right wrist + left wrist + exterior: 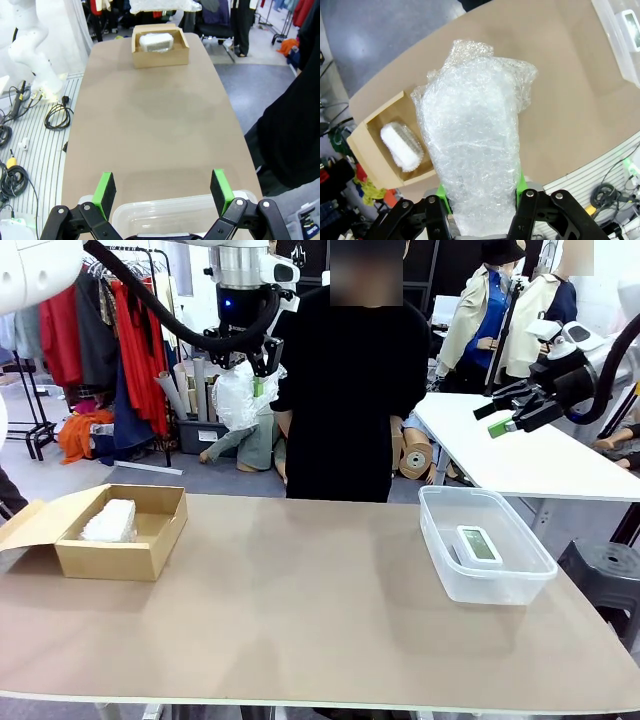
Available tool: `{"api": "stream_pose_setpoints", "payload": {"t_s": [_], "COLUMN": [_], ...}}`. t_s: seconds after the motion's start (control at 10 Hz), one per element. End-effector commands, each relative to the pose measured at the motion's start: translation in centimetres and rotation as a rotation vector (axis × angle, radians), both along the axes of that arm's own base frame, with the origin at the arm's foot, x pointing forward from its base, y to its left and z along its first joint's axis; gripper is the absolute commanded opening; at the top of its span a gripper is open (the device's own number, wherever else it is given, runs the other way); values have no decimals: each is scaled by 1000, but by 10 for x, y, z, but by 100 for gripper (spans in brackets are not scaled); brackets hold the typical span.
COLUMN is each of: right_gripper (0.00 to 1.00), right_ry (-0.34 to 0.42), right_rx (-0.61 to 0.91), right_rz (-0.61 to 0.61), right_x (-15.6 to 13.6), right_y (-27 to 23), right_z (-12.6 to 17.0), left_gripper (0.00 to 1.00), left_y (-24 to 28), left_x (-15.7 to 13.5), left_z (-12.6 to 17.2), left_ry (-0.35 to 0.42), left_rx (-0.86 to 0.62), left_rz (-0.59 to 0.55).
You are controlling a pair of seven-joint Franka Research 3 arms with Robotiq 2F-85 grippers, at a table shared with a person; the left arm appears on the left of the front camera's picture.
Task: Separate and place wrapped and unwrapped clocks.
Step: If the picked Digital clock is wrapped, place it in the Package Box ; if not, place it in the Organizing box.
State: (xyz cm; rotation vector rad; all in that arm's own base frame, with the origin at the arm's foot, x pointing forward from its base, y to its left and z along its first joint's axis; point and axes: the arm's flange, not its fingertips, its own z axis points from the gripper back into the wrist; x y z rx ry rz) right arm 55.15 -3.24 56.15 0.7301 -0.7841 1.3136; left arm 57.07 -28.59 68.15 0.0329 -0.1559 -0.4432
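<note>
- At the table's left end a brown cardboard box (120,533) stands with its flap open; inside lies one wrapped clock (109,521), an oblong white lump in bubbly padding.
- The left gripper (482,200) hangs high above the table, its jaws closed on a second wrapped clock (475,150): clear, crinkled bubble wrap around a pale oblong body, the loose top of the wrap bunched and open. In the front view this bundle (240,395) hangs in the air, in front of the person's sleeve.
- A person in black stands at the far edge, near the middle.
- Toward the right end sits a clear plastic tub (440,555) holding one bare white clock (479,545), rounded-rectangular with a grey screen facing up.
- The right gripper (505,415) hovers above the tub, jaws spread wide and holding nothing.
- Count: two wrapped clocks, one unwrapped, one box, one tub.
</note>
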Motion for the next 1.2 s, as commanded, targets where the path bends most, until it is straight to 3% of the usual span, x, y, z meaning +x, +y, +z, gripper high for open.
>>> {"api": "stream_pose_setpoints", "payload": {"t_s": [0.0,1.1], "right_gripper": [100,100], "right_ry": [-4,-4], "right_rx": [2,2], "right_rz": [0,0], "right_x": [0,0], "right_y": [0,0], "right_z": [2,2], "left_gripper": [0,0], "left_y": [0,0], "left_x": [-3,-3], "left_z": [3,3], "left_ry": [-12,-12], "left_rx": [-2,-2], "left_rz": [-1,-1]}}
